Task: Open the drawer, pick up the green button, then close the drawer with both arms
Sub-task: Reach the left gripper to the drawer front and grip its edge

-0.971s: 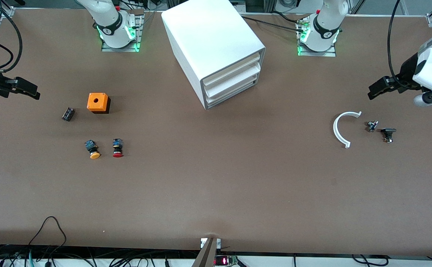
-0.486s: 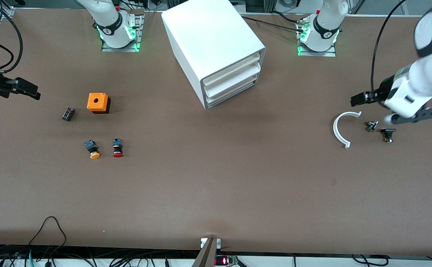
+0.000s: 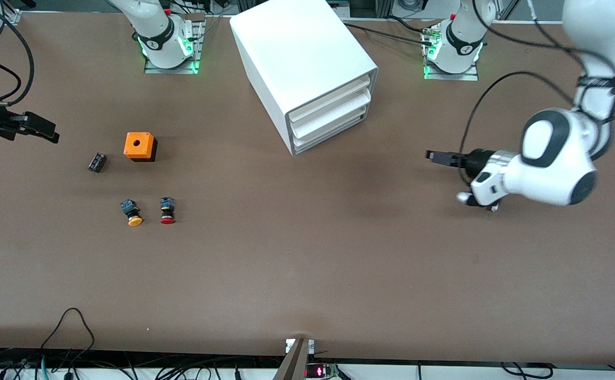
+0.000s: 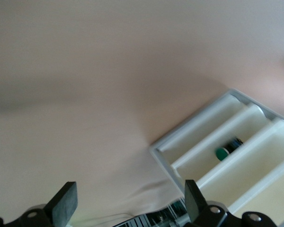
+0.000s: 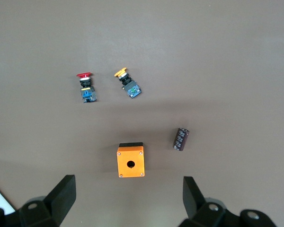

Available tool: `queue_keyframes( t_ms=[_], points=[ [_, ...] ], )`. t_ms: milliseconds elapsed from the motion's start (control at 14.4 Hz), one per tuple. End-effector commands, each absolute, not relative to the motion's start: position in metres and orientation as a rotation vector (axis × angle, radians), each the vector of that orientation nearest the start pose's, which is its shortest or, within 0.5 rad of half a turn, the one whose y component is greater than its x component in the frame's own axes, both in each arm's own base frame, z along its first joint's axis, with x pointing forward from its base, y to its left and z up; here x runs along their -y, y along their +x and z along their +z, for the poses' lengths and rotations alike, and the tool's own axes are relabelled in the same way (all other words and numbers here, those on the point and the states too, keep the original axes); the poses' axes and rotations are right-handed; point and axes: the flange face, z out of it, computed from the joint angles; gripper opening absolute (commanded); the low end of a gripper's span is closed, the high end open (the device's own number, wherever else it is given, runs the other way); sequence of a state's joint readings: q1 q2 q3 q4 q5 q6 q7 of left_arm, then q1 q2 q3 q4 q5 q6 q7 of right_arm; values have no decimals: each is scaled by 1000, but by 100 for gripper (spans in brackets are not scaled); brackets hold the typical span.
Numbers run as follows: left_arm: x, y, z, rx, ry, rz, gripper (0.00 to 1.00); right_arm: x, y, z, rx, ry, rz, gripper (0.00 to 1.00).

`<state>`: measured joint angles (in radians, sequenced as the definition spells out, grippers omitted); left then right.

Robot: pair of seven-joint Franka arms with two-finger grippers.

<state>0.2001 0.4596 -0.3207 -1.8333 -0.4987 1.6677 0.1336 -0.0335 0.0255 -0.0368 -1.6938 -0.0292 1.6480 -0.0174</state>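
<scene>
The white cabinet (image 3: pixel 302 58) stands at the middle of the table, near the robots' bases. Its lowest drawer (image 3: pixel 333 133) is shut. In the left wrist view the cabinet front (image 4: pixel 236 151) shows, and the green-capped button (image 4: pixel 224 152) lies inside one of the drawers; I cannot tell which. My left gripper (image 3: pixel 434 157) (image 4: pixel 128 205) is open and empty, well above the table, apart from the cabinet toward the left arm's end, pointing at the cabinet. My right gripper (image 3: pixel 43 132) (image 5: pixel 128 196) is open and empty above the right arm's end of the table.
An orange box (image 3: pixel 139 146) (image 5: pixel 130 161), a black part (image 3: pixel 96 162) (image 5: pixel 181 139), an orange-capped button (image 3: pixel 132 212) (image 5: pixel 128 82) and a red-capped button (image 3: pixel 167 210) (image 5: pixel 86 87) lie toward the right arm's end. The left arm (image 3: pixel 550 163) covers small parts on the table.
The left arm has swung in from the table's end toward the cabinet and lowered, and now covers the white curved piece and small parts. The right arm has barely moved.
</scene>
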Motion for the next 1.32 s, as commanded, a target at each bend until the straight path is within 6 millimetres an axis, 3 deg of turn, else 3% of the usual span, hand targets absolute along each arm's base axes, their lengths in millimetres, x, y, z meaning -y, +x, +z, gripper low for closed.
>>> queue_keyframes(
  t_ms=[0, 139, 347, 624, 902, 1040, 1110, 1179, 1249],
  points=[
    [151, 544, 216, 122, 2271, -764, 100, 44, 559, 558, -86, -3152, 115, 100],
    [197, 516, 191, 191, 2183, -762, 100, 43, 560, 554, -84, -3150, 134, 100],
    [243, 477, 169, 254, 2129, -744, 100, 41, 561, 552, -82, -3136, 137, 100],
    [286, 427, 151, 239, 2068, -736, 100, 32, 563, 552, -57, -3126, 139, 100],
    [301, 407, 143, 238, 2067, -748, 98, 18, 566, 560, -19, -3129, 110, 100],
    [304, 400, 139, 222, 2067, -755, 76, -1, 577, 550, 36, -3129, 117, 100],
    [307, 398, 139, 230, 2075, -743, 50, -17, 582, 541, 77, -3131, 132, 100],
    [307, 399, 139, 246, 2075, -725, 13, -35, 588, 535, 128, -3133, 101, 100],
    [306, 401, 140, 259, 2075, -714, 0, -51, 594, 528, 171, -3132, 80, 100]
  ],
)
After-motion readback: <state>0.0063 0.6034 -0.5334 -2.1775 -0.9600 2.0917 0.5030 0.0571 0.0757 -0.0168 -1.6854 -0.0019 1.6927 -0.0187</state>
